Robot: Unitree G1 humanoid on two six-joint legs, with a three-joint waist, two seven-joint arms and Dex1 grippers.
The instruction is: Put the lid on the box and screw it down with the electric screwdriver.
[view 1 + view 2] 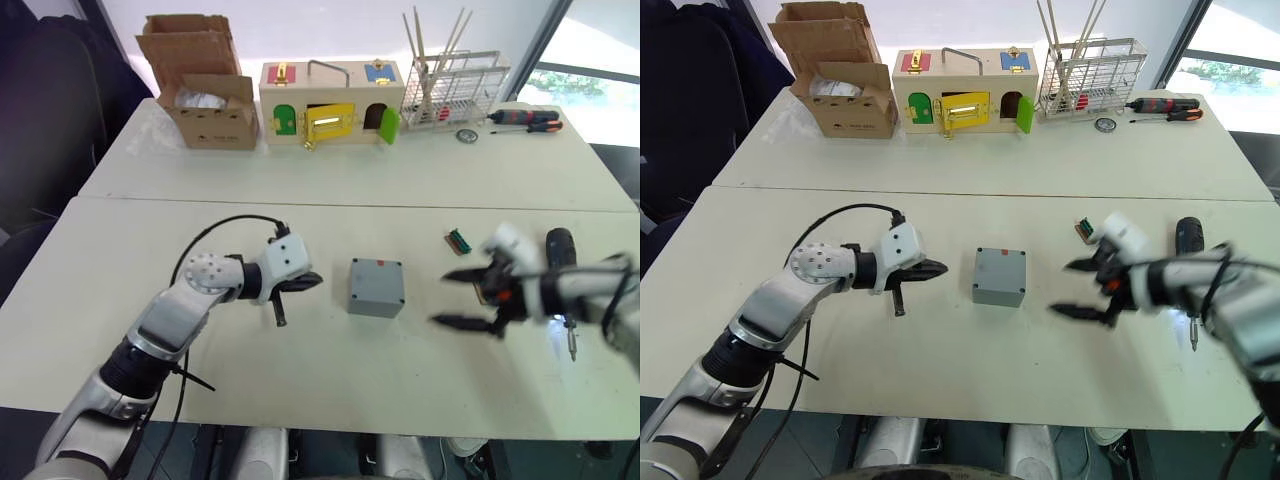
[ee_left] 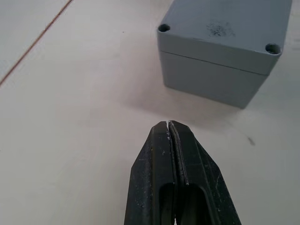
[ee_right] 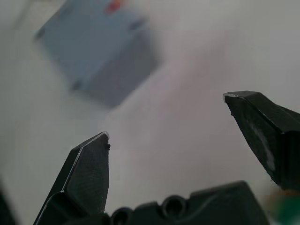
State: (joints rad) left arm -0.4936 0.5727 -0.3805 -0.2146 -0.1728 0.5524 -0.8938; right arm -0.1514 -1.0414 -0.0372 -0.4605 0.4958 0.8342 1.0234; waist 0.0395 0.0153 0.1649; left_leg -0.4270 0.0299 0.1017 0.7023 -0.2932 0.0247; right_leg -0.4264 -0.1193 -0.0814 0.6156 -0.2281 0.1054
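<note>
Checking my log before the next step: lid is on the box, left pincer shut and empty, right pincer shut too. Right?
Not quite. The right pincer is open, its fingers spread wide, as the right wrist view shows. The rest stands: the lid sits on the box, and the left pincer is shut and empty.

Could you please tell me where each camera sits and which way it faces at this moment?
Left eye: on the head, facing forward and down at the table; both arms show.
Right eye: same scene, from beside it.
Left wrist: looks along the shut left gripper at the box.
Right wrist: looks between the open right gripper jaws.
All views share the box.
</note>
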